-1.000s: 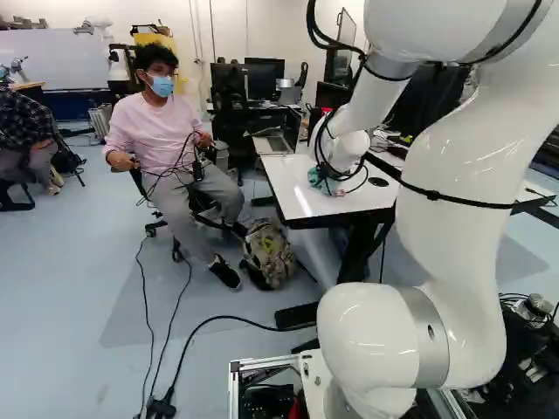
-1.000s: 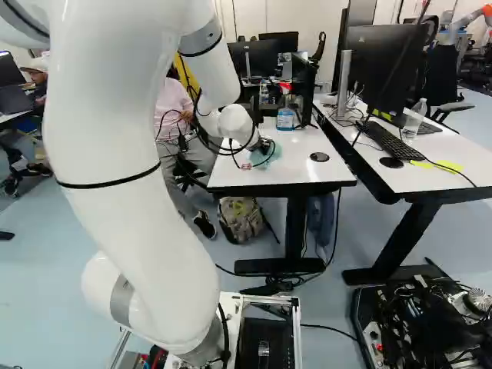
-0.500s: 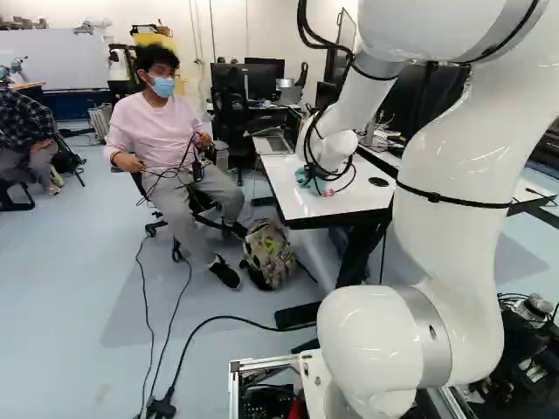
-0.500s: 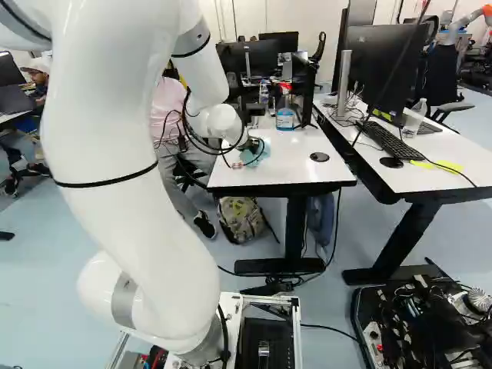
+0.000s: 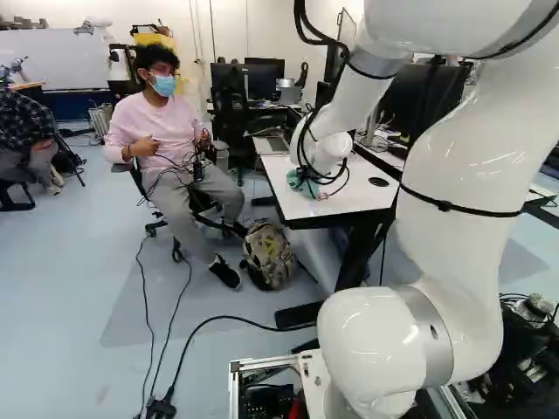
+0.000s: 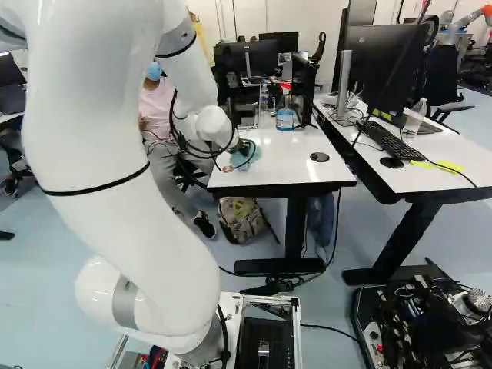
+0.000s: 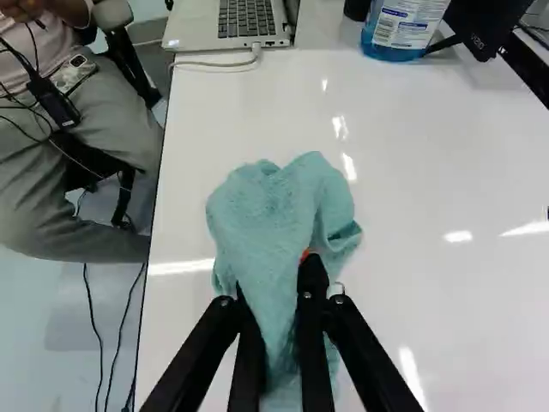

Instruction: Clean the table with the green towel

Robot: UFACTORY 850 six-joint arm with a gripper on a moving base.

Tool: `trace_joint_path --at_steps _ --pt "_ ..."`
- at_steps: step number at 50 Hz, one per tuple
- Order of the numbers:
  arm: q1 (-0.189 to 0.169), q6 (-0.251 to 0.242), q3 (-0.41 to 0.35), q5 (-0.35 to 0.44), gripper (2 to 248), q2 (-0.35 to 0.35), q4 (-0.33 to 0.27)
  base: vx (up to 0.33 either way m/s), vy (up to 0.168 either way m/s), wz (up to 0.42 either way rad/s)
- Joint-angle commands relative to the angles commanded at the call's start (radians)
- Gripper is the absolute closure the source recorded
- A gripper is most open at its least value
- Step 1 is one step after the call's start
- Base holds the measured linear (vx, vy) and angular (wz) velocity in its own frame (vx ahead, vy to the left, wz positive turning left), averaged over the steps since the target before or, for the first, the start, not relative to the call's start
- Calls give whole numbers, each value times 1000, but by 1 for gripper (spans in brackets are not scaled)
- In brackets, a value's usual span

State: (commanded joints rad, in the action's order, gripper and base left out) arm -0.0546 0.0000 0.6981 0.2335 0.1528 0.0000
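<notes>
Pinching bunched green towel in gripper, fingers partly apart | resting on table, short of laptop | wipe lightly, cloth kept flat, strokes overlapping; turn back before snagging cable beside laptop.

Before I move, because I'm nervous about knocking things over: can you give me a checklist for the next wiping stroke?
1. Gripper has the green towel between both fingers: ok.
2. Towel is on the table: ok.
3. Spray bottle stands apart from the towel, ahead of it: ok.
4. Laptop is apart from the towel: ok.
5. White cable is off the tabletop: not ok.
6. Towel presses firmly enough: cannot tell.
</notes>
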Motion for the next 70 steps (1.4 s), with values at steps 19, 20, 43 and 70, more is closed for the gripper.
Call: trace_joint_path --at_steps 19,20,43,70 --pt "-39 0 -78 0 208 -71 0 0 0 0" --pt "-42 0 -82 0 208 -74 0 0 0 0" --pt "-125 0 -106 0 208 -97 0 0 0 0" --pt "-162 0 -99 0 208 -114 0 0 0 0"
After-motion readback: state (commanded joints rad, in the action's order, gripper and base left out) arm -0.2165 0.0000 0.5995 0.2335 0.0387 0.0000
